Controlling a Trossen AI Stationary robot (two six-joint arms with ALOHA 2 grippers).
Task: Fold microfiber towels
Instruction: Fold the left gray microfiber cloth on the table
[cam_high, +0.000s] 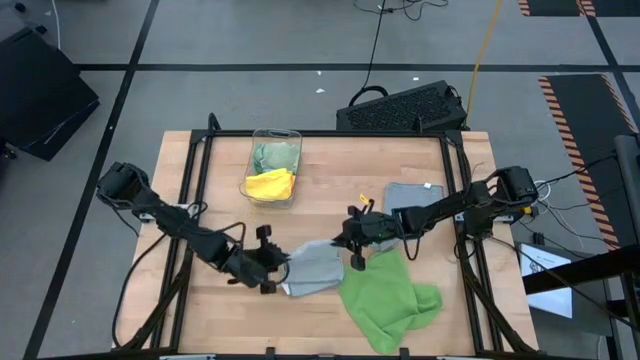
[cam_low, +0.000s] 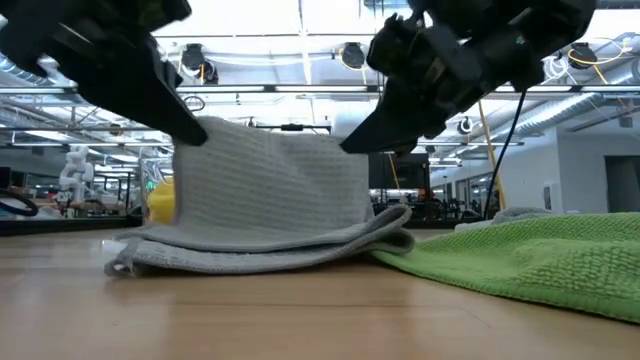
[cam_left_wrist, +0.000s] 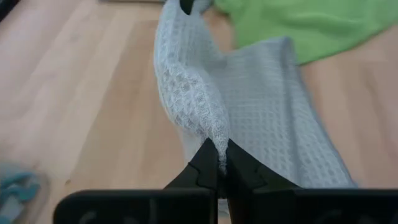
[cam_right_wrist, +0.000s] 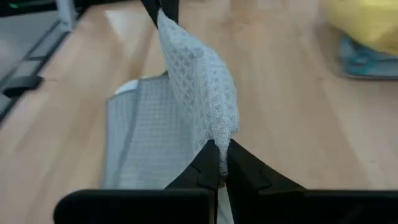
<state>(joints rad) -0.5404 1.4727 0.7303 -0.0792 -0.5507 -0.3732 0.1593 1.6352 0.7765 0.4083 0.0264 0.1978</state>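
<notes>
Between the two arms, the grey towel (cam_high: 315, 268) hangs pinched by left gripper (cam_high: 275, 272) and right gripper (cam_high: 352, 243).

towel in the middle (cam_high: 315, 268): grey, waffle weave
towel beside it (cam_high: 385, 297): bright green
towel in bin (cam_high: 269, 184): yellow (over pale green)
table (cam_high: 330, 170): light wood

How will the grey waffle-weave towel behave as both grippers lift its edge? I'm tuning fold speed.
Probably floppy: the grey towel sags between the left gripper and right gripper, each shut on a corner. Likely light, since thin pinches hold it up. Its textured weave should resist slipping.
</notes>
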